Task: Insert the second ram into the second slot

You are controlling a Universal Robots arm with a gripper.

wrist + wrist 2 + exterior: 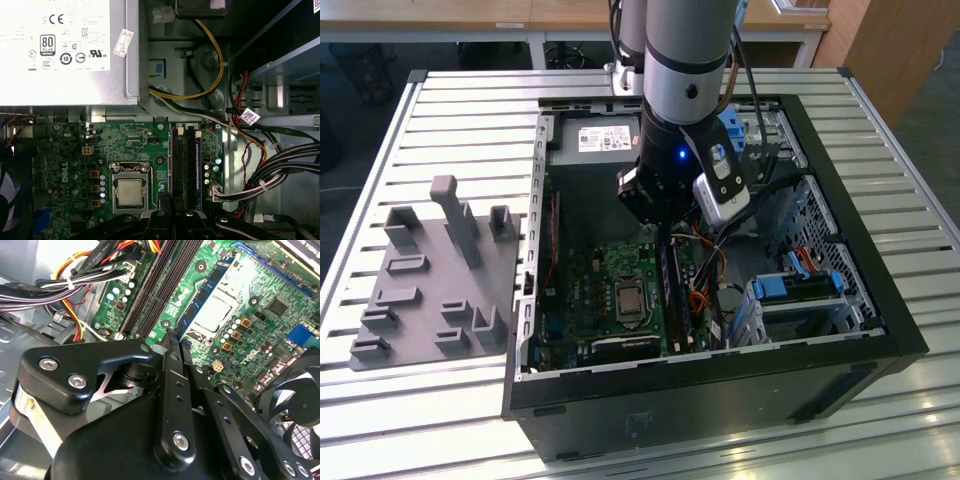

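Gripper (170, 343) was pinched narrow on the second ram (202, 292) in the second wrist view. The blue stick poked out past the tips, low over the mobo (135, 145), and wasn't seated afaict. It sat right by the RAM slots (184, 170), toward the CPU socket (129, 192) side. Couldn't tell which lane counts as no. 2.

IMO doing this bit well meant:
- keeping the stick square to the lane
- lining the notch up
- having both end latches open
- pushing straight down w/ even pressure, no rocking

The cable bundle (280, 170) ran close on the far side of the slots, so I'd guess snagging was the main risk.

Counts, going outward:
- 1 gripper, 1 stick in it
- slots looked like 4 lanes, not 100% sure
- a thin blue edge (197, 172) in the cable-side lane, prob 1 stick already in
- 1 CPU socket
- 1 fan (297, 410), partly in view
- 1 PSU (65, 50)
- 2 bright-blue drive brackets (800, 287)
- 1 open case (700, 405)
- 1 gray fixture (430, 300) beside it, on the exterior view's left
- 1 slatted table (470, 110) under everything
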